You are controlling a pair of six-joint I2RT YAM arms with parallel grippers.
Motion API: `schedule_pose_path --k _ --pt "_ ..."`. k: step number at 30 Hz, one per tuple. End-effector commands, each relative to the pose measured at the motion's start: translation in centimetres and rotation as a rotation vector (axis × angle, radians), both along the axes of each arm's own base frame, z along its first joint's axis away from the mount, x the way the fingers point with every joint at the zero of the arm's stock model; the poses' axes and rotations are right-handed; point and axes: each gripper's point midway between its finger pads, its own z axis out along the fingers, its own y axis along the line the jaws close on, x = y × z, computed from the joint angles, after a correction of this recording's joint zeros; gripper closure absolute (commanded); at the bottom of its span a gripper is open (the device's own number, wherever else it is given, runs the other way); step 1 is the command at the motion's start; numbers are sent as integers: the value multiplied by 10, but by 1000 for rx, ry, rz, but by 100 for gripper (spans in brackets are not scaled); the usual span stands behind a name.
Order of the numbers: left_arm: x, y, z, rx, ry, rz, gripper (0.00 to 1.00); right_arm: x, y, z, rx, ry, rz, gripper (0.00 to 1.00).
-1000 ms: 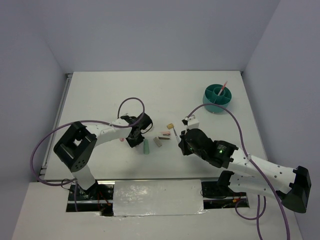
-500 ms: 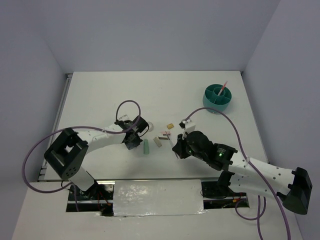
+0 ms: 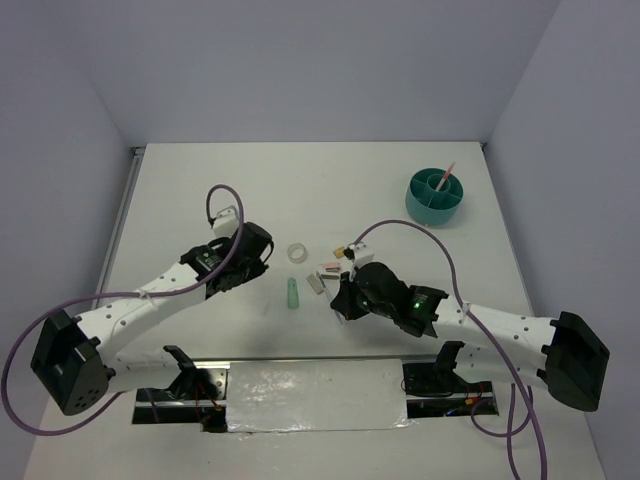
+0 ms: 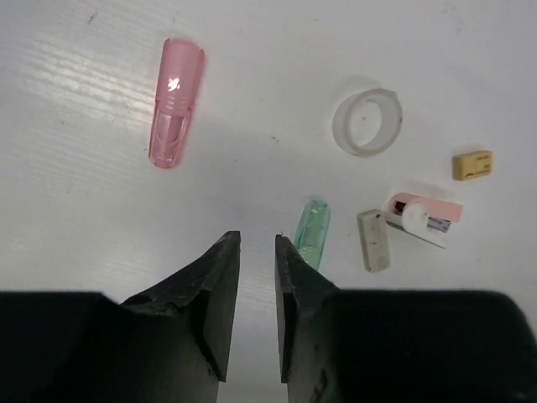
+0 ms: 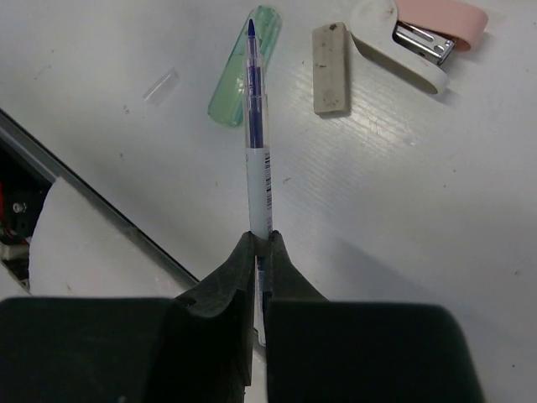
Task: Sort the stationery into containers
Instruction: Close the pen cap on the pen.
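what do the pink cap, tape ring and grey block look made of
Pink cap: probably glossy translucent plastic, with a bright highlight and moulded ribs. Tape ring: likely clear tape, its wall milky and see-through. Grey block: looks like a matte rubber eraser, dull and speckled, though uncertain.

Bright even light, soft shadows, sharp

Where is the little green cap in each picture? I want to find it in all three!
Top view: the green cap lies just left of centre, a little below the middle.
Left wrist view: right of centre, low in the picture.
Right wrist view: at the top, left of centre, partly behind the pen.
Shared landmark: the grey block lies just right of the cap in every view.
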Motion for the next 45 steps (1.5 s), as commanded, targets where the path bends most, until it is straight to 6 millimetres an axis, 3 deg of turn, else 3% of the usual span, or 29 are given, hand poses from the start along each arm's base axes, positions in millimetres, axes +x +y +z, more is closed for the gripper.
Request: schedule_pose_path --k 1,2,3,5,6,7,8,12,16,20,22,33,39,45 --pt "-3 10 1 146 39 -103 61 14 10 35 79 -61 -35 100" --pt "-7 12 -4 182 55 -162 55 13 6 34 64 -60 -43 100" --pt "-7 -4 -2 128 36 -246 47 14 3 34 57 -65 -58 100" --pt "-17 -6 -19 139 53 -330 35 15 -5 37 41 -75 -82 100" --pt "-17 -17 -19 96 32 -384 33 16 -7 39 41 -81 -86 100" --pt "-22 -15 -28 107 54 -398 33 16 -8 41 38 -84 -89 100" --pt "-24 -16 -31 112 59 -417 34 15 -10 41 34 -82 -86 100" --pt "-31 -19 -55 129 134 -472 53 12 -9 43 28 -79 -65 100" --pt "-39 -21 -71 146 189 -500 51 11 -10 37 3 -68 -56 100" --pt "-41 -23 -81 147 208 -515 39 10 -8 31 -5 -58 -45 100" --pt "-42 -23 -84 154 220 -518 39 9 -7 29 -9 -52 -40 100" --pt "-55 -27 -106 211 286 -551 41 8 -6 23 -19 -44 -28 100" --pt "-56 -24 -118 240 317 -542 51 7 -6 25 -12 -44 -23 100" --pt "-59 -21 -123 252 334 -538 53 6 -9 27 -10 -52 -28 100"
